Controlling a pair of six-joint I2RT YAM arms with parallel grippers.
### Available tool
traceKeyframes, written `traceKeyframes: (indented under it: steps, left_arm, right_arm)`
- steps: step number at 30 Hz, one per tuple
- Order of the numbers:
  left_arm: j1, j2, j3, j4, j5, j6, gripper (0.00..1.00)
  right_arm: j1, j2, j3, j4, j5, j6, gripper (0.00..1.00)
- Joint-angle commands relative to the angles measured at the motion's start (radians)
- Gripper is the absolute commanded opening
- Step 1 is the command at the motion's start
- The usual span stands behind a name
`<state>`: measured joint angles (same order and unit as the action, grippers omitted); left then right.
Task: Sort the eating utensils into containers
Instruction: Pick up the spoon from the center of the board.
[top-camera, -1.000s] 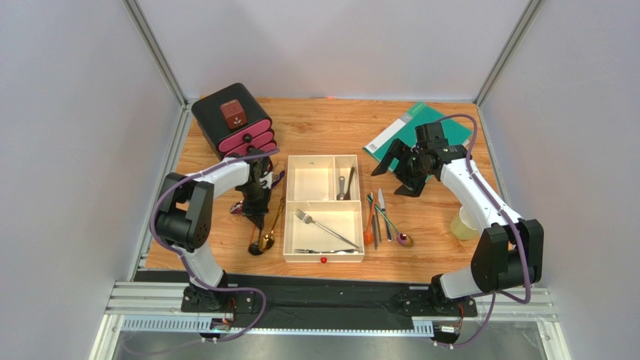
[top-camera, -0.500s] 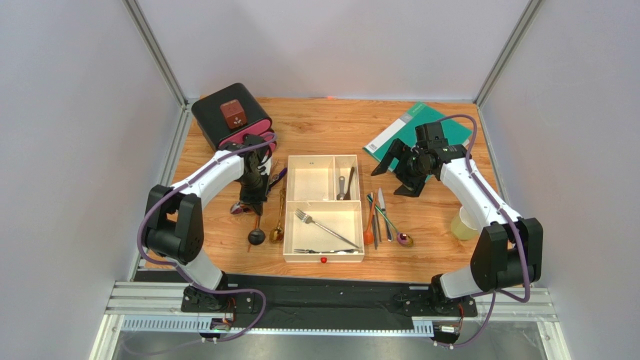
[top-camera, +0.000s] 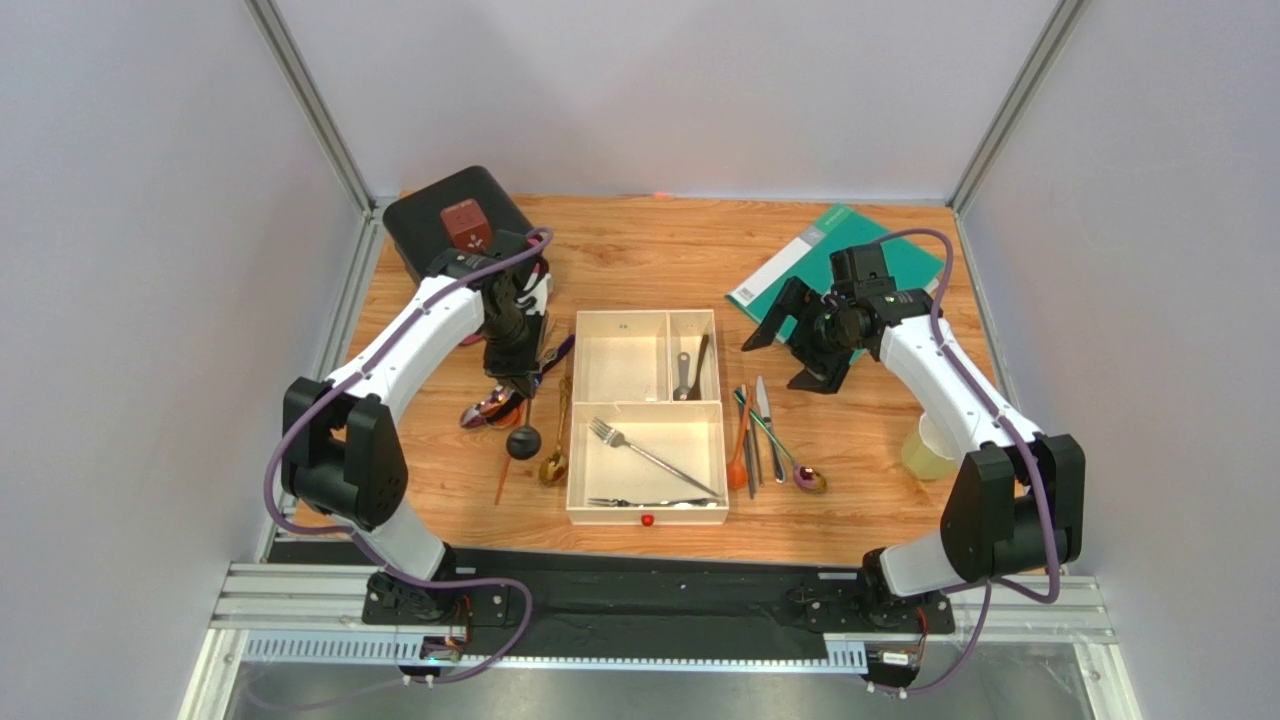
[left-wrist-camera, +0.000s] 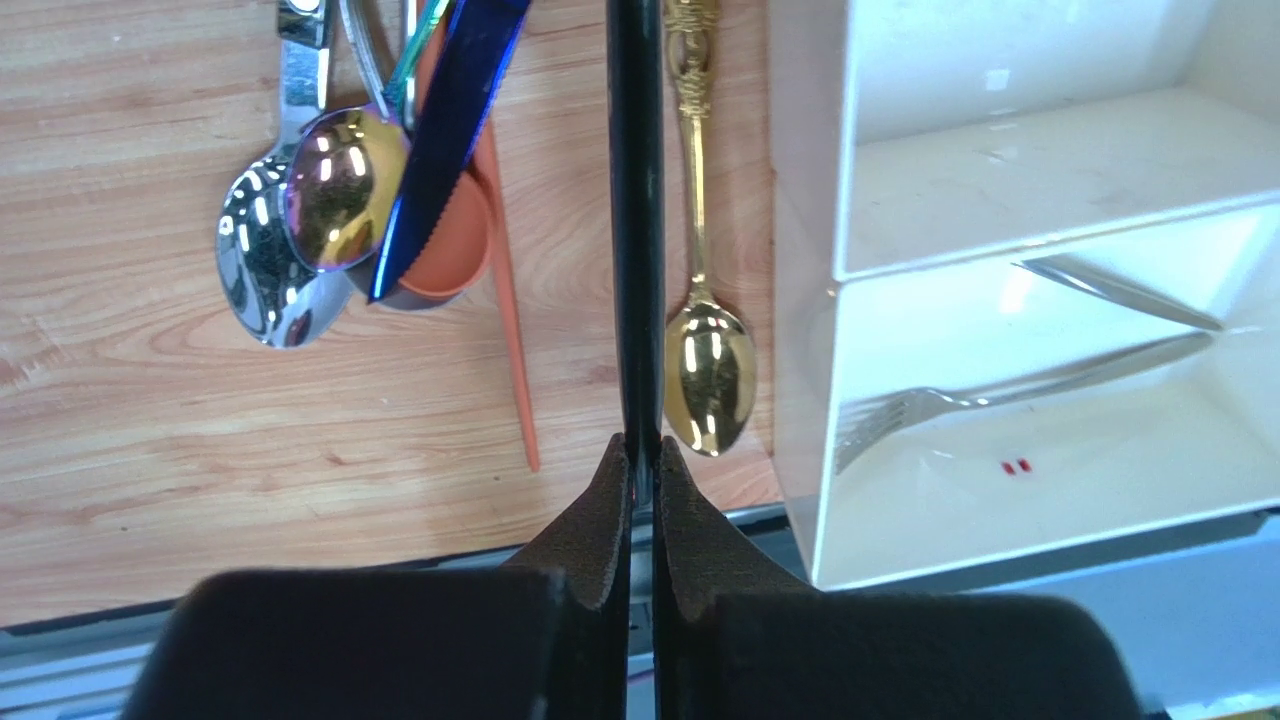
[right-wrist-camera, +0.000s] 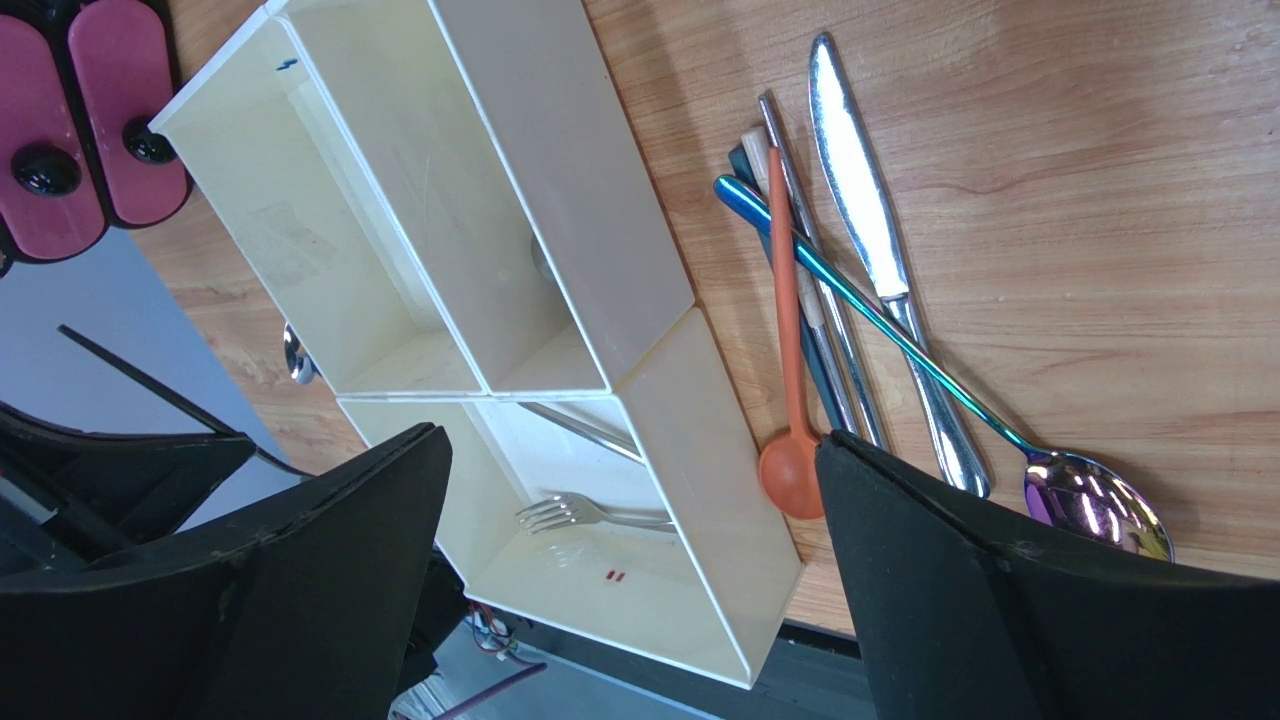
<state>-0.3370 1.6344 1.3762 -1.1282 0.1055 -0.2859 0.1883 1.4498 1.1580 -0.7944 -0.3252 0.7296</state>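
Cream-white tray (top-camera: 619, 360) — gold spoon (left-wrist-camera: 709, 383), orange spoon (right-wrist-camera: 783, 330), black spoon (left-wrist-camera: 636, 225)

Left tool (top-camera: 508, 378) near black box (top-camera: 436, 225), closed on black spoon (top-camera: 523, 443), bowl end toward near table (top-camera: 631, 248) edge. Gold spoon (top-camera: 555, 465) just left of tray (top-camera: 619, 368). Right tool (top-camera: 771, 369) spread wide beside green book (top-camera: 819, 248).

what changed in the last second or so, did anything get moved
The left gripper, fingers shut on the black spoon, moved away from its base toward the far side of the table, carrying the spoon along. The right gripper stayed open over the utensils beside the tray. The tray's contents are unchanged.
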Motion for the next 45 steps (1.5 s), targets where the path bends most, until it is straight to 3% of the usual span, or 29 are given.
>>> traceKeyframes:
  steps: [1,17,45]
  left_arm:
    - [-0.022,-0.039,0.070,-0.051,0.071,-0.030,0.00]
    - [-0.214,0.178,0.374,-0.058,0.174,-0.061,0.00]
    - [-0.297,0.593,0.810,-0.035,0.312,-0.055,0.00]
  right_arm:
    - [-0.003,-0.006,0.012,0.034,-0.014,0.005,1.00]
    - [-0.003,0.004,0.003,0.044,-0.021,0.008,1.00]
    - [-0.010,0.007,-0.018,0.038,-0.020,0.013,1.00]
